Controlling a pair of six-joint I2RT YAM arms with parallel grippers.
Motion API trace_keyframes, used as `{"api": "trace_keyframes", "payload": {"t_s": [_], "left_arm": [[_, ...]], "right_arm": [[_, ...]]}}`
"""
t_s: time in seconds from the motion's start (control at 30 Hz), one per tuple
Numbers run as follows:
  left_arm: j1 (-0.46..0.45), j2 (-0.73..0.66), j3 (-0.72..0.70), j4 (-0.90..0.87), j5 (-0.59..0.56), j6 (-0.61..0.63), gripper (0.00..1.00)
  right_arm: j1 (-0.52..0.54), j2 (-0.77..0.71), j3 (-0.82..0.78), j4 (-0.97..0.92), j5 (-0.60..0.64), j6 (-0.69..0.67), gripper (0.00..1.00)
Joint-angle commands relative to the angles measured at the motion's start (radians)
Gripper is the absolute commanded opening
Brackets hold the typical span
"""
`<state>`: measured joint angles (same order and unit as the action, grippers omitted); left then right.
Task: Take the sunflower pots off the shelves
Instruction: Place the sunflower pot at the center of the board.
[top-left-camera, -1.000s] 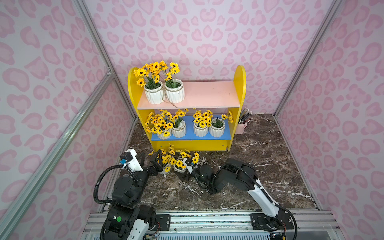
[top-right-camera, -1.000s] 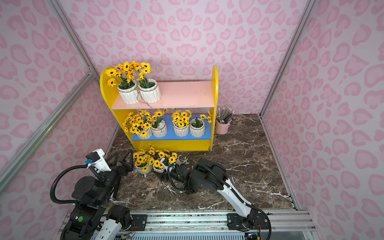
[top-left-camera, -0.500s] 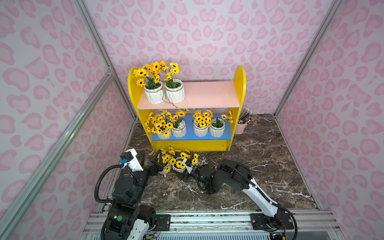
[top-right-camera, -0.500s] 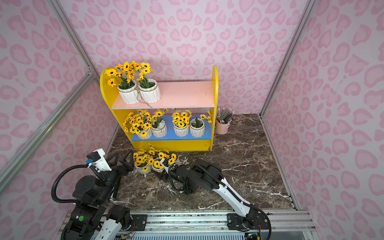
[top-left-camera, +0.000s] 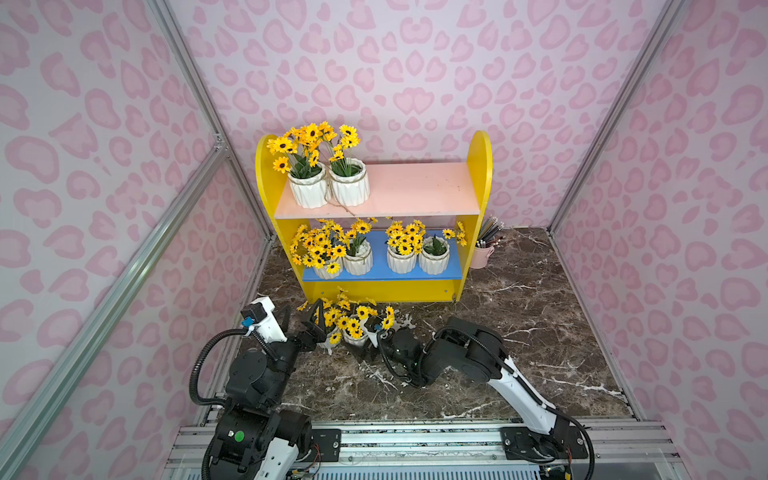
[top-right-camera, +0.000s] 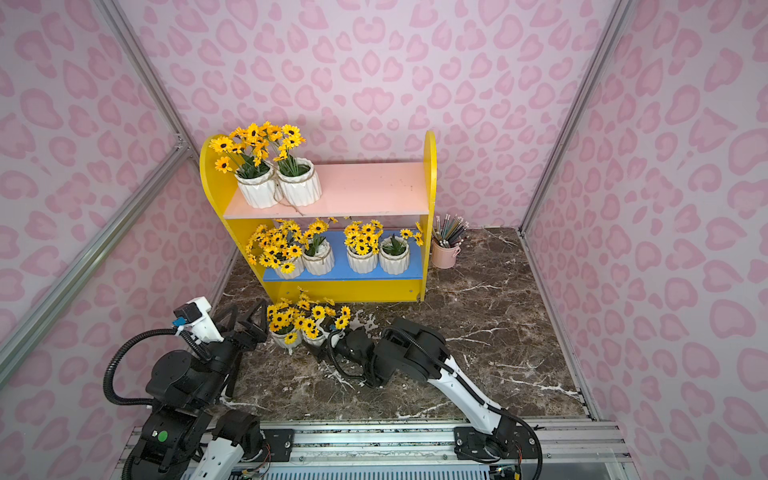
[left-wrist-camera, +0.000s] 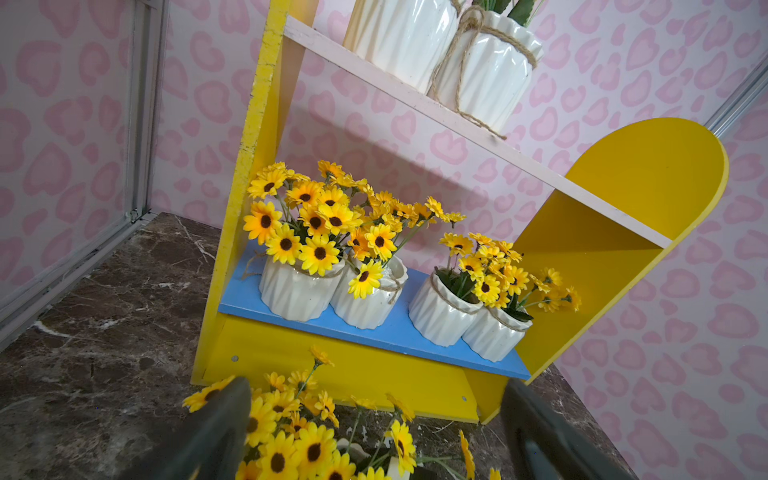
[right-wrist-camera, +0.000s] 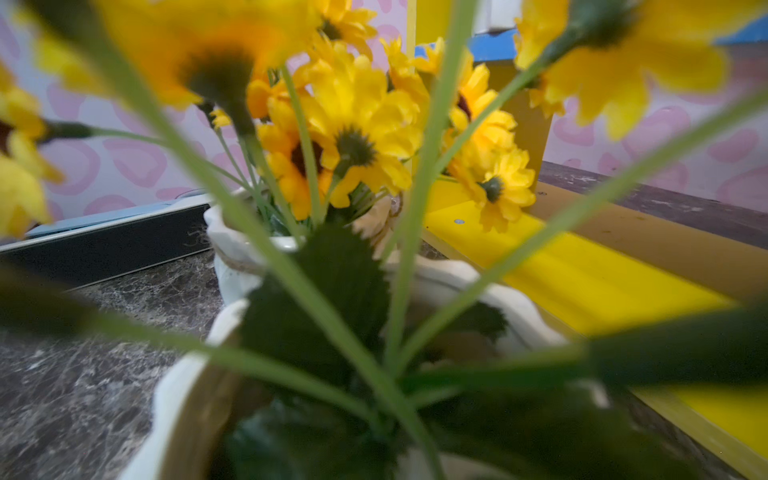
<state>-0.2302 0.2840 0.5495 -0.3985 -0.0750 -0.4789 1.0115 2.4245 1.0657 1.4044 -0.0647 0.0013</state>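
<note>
The yellow shelves (top-left-camera: 478, 166) carry two sunflower pots (top-left-camera: 307, 193) on the pink upper board and several more (top-left-camera: 401, 259) on the blue lower board. Two further pots (top-left-camera: 330, 338) (top-left-camera: 355, 338) stand side by side on the floor in front. My left gripper (top-left-camera: 301, 322) is open just left of them, and their flowers (left-wrist-camera: 316, 449) show between its fingers (left-wrist-camera: 224, 432). My right gripper (top-left-camera: 365, 347) is at the right floor pot (right-wrist-camera: 183, 395), whose leaves and stems fill the right wrist view and hide the jaws.
A pink cup of pencils (top-left-camera: 482, 255) stands on the floor by the shelves' right panel. Pink patterned walls with metal frame bars (top-left-camera: 124, 257) close in three sides. The dark marble floor (top-left-camera: 540, 332) stretches right of the arms, with the mounting rail (top-left-camera: 415, 436) at the front.
The right arm has shifted only slightly at the floor pots. The left arm and all the pots but the right floor one stay where they were.
</note>
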Motion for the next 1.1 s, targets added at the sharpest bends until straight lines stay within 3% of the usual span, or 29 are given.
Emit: {"api": "trace_keyframes", "payload": {"t_s": [0.0,0.9,1.07], "left_arm": [[0.001,0.000,0.001,0.010,0.002,0.008,0.96],[0.006,0.012,0.002,0.020,0.027,0.009,0.96],[0.008,0.013,0.002,0.023,0.039,0.011,0.96]], "right_arm": [[0.002,-0.026,-0.015,0.001,-0.005,0.020,0.99],[-0.010,-0.130,-0.170,0.143,-0.055,0.027,0.99],[-0.011,-0.195,-0.256,0.156,-0.038,0.028,0.99]]}}
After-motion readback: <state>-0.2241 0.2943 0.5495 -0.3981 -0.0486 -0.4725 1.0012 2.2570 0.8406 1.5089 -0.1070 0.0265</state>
